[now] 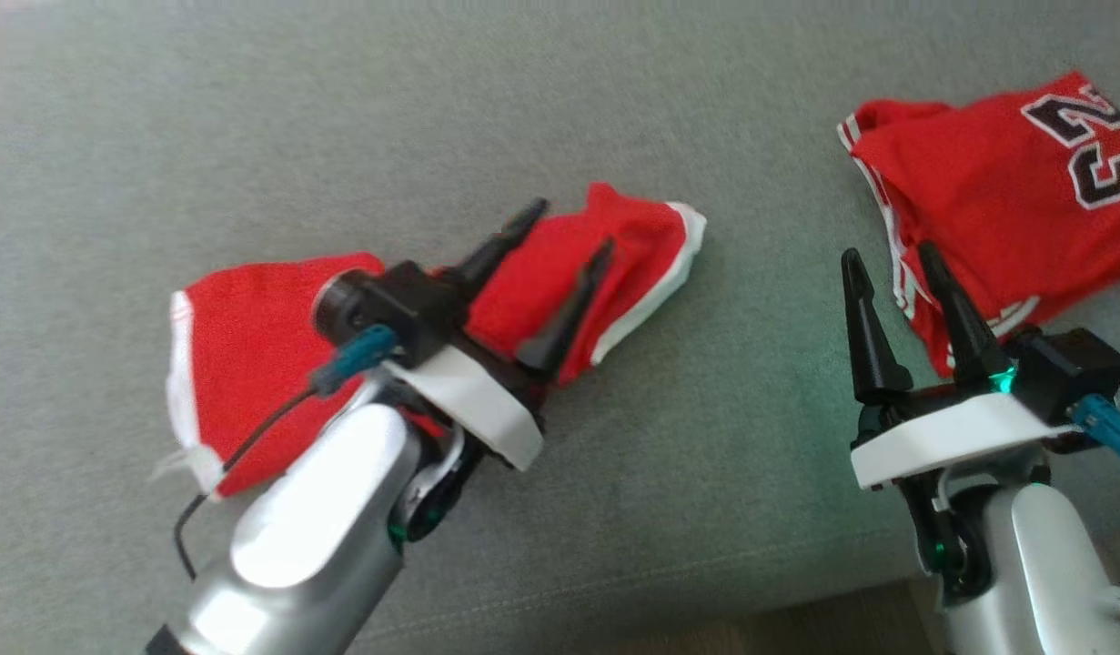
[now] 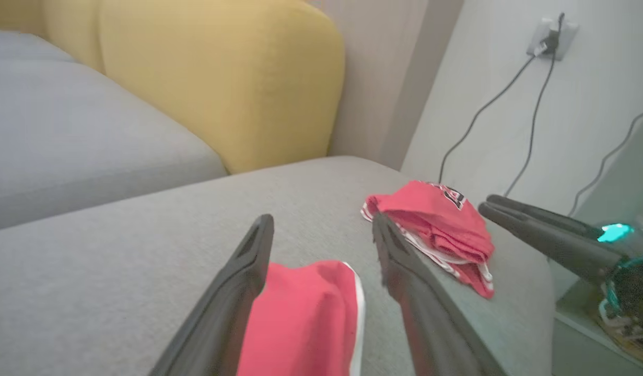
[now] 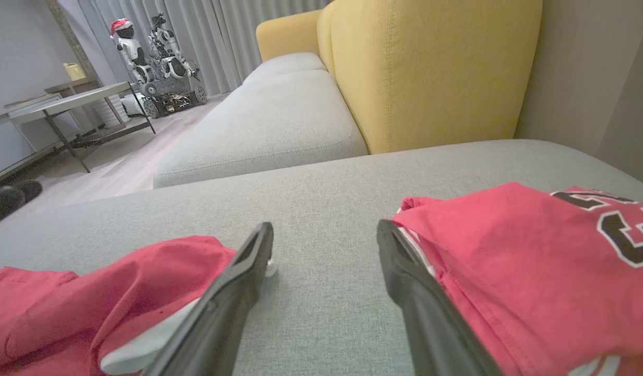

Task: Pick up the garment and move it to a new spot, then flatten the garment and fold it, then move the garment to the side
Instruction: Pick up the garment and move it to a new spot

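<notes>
The left gripper (image 1: 573, 225) hangs with its two fingers spread apart and nothing held between them, directly over the red garment (image 1: 241, 355). The garment, trimmed in white, lies crumpled on the grey sofa cushion (image 1: 341, 136), running from under the fingertips back beneath the wrist. Whether the fingertips touch the cloth cannot be told. Off to this gripper's right, across a bare strip of cushion, the right gripper (image 1: 889, 251) also stands with its fingers apart and empty. Just beyond and to the right of its tips is a red jersey (image 1: 978, 182) with black numerals, bunched near the cushion's edge. Farther ahead of both grippers rises the sofa's yellow backrest (image 3: 431, 68).
</notes>
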`<state>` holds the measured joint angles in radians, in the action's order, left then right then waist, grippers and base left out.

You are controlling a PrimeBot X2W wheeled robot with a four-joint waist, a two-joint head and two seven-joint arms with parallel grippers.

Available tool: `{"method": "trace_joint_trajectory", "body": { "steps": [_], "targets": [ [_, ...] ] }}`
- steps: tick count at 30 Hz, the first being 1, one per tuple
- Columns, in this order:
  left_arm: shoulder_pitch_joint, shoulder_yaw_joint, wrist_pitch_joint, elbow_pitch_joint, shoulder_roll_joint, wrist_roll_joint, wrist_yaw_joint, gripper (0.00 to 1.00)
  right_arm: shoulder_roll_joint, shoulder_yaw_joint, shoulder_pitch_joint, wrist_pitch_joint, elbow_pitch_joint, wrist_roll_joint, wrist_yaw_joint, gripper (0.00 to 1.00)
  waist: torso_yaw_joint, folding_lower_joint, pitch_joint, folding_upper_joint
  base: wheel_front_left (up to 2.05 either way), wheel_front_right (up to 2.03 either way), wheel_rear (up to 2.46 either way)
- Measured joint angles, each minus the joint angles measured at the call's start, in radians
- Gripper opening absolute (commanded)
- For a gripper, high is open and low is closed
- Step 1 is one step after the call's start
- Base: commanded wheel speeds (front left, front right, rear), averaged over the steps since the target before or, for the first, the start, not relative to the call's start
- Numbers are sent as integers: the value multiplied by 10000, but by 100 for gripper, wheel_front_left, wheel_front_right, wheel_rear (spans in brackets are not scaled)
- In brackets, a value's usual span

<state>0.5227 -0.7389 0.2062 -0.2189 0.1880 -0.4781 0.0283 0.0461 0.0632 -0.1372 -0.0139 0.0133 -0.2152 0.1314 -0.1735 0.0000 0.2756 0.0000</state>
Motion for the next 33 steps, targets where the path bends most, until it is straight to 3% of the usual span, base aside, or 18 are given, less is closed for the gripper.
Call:
{"method": "trace_joint_trajectory", "body": {
  "steps": [6,12,17,26,33],
  "targets": [
    [-1121,1168,257,477,698,-105,-1210,100,4,-186,124,-257,-12,148,0,100,591,0,-605,0,0,0,0],
    [-2108,2142,334,767,1618,-276,-1962,100,4,-403,475,-472,-61,232,0,100,1204,0,-1136,0,0,0,0],
    [-2754,2638,345,828,2174,-571,-1965,100,2,-529,603,-581,-88,234,0,100,1588,0,-1504,0,0,0,0],
    [-3590,3329,418,984,2648,-922,-1960,100,0,-665,934,-746,-123,242,0,100,1888,0,-1973,0,0,0,0],
    [-4255,3338,420,1367,2775,-920,-1969,100,0,-784,1293,-796,-113,309,0,100,1911,0,-2314,0,0,0,0]
  ]
}}
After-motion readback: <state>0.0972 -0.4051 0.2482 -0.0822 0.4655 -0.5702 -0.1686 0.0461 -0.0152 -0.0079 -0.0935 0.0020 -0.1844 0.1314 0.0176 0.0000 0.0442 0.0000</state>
